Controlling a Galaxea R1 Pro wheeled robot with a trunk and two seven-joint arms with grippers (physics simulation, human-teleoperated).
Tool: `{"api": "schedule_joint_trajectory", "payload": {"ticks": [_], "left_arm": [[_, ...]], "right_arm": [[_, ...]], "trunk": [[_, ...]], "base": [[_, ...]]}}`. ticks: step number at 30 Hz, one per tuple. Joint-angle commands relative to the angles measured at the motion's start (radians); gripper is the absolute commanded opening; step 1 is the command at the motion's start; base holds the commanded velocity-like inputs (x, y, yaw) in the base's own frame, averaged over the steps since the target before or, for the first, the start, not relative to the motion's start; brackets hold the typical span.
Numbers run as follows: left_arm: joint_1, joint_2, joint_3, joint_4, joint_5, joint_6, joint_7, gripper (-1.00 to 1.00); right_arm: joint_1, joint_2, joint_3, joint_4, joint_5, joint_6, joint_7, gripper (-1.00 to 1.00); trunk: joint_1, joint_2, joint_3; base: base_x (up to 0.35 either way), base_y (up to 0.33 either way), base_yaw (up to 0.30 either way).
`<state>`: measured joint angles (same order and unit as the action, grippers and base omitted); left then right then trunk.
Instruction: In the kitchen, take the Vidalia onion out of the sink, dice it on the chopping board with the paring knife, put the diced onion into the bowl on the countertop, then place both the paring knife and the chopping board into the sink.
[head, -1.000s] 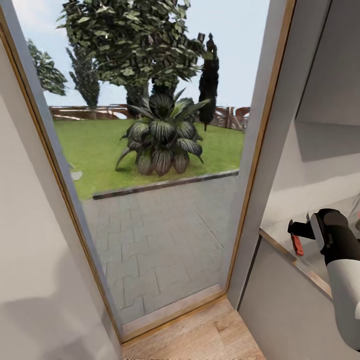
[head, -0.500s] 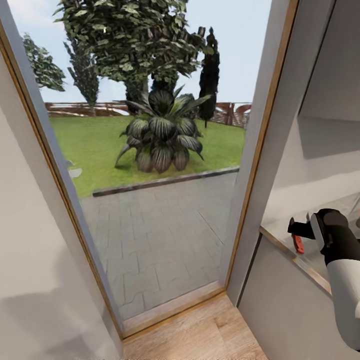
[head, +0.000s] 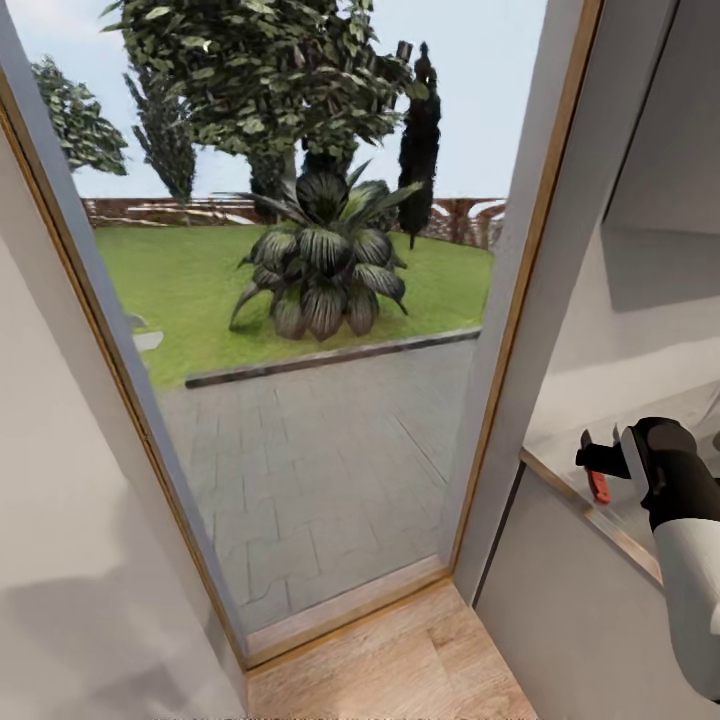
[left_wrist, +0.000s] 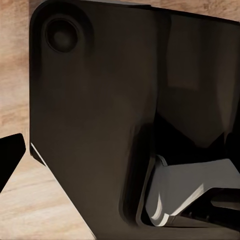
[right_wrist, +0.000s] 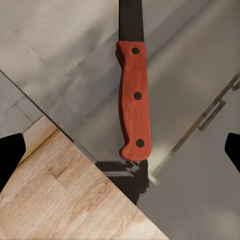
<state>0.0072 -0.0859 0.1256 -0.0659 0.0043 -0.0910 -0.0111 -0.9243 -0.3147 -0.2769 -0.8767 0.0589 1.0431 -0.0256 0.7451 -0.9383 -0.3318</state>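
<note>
1. The paring knife (right_wrist: 134, 102) lies flat on the glossy grey counter (right_wrist: 60, 55), its red-orange handle with three dark rivets toward the counter's edge and its dark blade pointing away from it.
2. In the head view the paring knife (head: 598, 485) shows as a small red sliver on the counter (head: 560, 440), just beside the light wood front edge.
3. The right end effector (right_wrist: 120, 145) hangs above the handle with its dark fingertips (right_wrist: 10, 150) spread wide at either side, released and not touching the knife.
4. From the head camera the right end effector (head: 598, 458) sits just over the knife, on a black-and-white forearm.
5. The left wrist camera looks at a dark robot body part (left_wrist: 100, 110) close up, over wood flooring (left_wrist: 30, 200); whether the left end effector is released or clenched, I cannot tell.
6. Ahead is a glass door (head: 310, 400) with a wood-trimmed frame, and beyond it grey paving (head: 320, 470), lawn, a broad-leaved plant (head: 325, 270) and trees.
</note>
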Motion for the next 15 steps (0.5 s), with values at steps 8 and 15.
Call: {"api": "schedule_joint_trajectory", "payload": {"ticks": [8, 15], "left_arm": [[0.000, -0.001, 0.007, -0.002, 0.000, -0.001, -0.001, 1.00], [0.000, -0.001, 0.006, -0.002, 0.000, -0.001, -0.001, 1.00]], "right_arm": [[-0.001, 0.000, -0.002, -0.001, 0.005, 0.004, 0.003, 1.00], [-0.001, 0.000, -0.002, -0.001, 0.006, 0.004, 0.003, 1.00]], "trunk": [[0.000, -0.001, -0.010], [0.000, -0.001, -0.012]], "base": [[0.000, 0.000, 0.000], [0.000, 0.000, 0.000]]}}
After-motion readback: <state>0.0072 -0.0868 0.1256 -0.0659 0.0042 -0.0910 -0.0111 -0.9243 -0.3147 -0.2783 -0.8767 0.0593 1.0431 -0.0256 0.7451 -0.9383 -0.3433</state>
